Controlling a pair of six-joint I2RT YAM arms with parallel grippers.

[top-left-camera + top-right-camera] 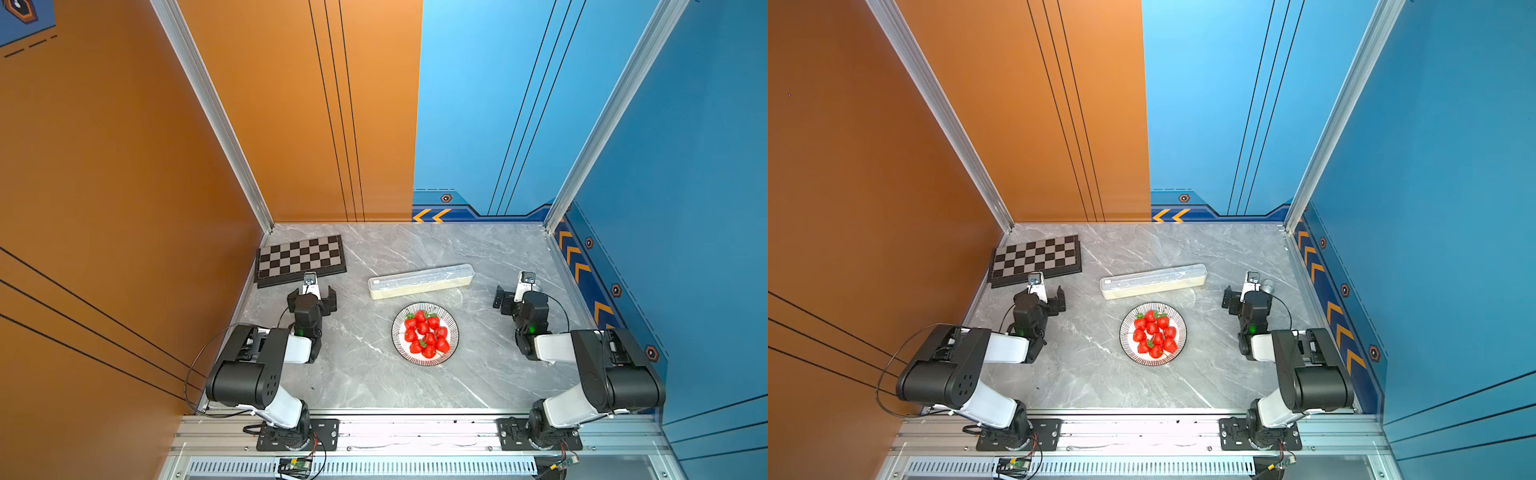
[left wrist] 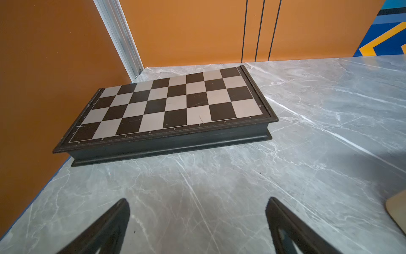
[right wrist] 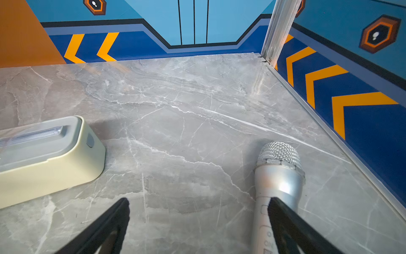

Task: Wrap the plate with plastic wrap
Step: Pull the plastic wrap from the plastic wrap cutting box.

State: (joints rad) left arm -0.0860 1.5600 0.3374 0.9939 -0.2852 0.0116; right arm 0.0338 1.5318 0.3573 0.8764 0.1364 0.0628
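Just beyond the round white plate (image 1: 454,337) with black-striped rim, the long cream-white dispenser box (image 1: 415,291) of clear plastic wrap (image 1: 424,276) lies crosswise; the left gripper (image 2: 197,201) and right gripper (image 3: 197,201) flank the plate, both spread wide and empty; the box's right end looks nearer its gripper.

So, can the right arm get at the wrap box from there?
Probably yes: the right gripper is open, only bare table lies between it and the wrap box, and the microphone lies on its other side.

Striped-rim plate (image 1: 425,333) of strawberries, uncovered, just beside cream plastic wrap dispenser (image 1: 420,281) lying flat
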